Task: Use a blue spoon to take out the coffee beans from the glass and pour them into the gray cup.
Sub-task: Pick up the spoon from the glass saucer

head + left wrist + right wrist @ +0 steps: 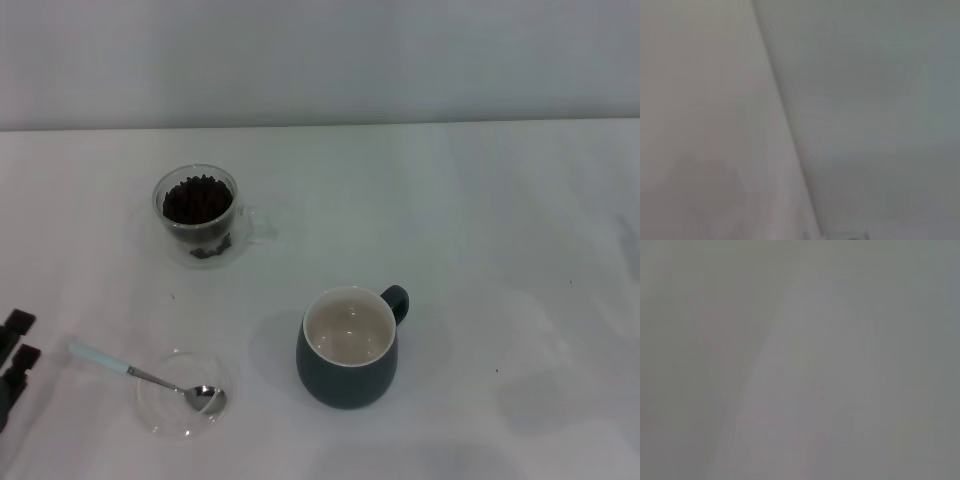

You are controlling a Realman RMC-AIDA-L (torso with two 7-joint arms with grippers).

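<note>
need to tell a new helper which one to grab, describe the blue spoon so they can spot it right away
On the white table, look to the near left corner, left of the gray cup. A flat clear glass dish lies there, and the blue spoon rests with its shiny metal bowl in the dish and its handle pointing out to the left. It is the only utensil, marked by that pale blue handle.

The table [500,220] lies bare across its right half, giving wide passage there. On the left half three obstacles stand well apart: the glass [197,212] of coffee beans [197,198] at the far left, the gray cup [347,348] near the middle, and a clear dish [165,410] at the near left. The blue spoon [130,372] rests across the dish's rim, handle pointing toward the left gripper [15,350] at the table's left edge. Open lanes run between glass, cup and dish.
</note>
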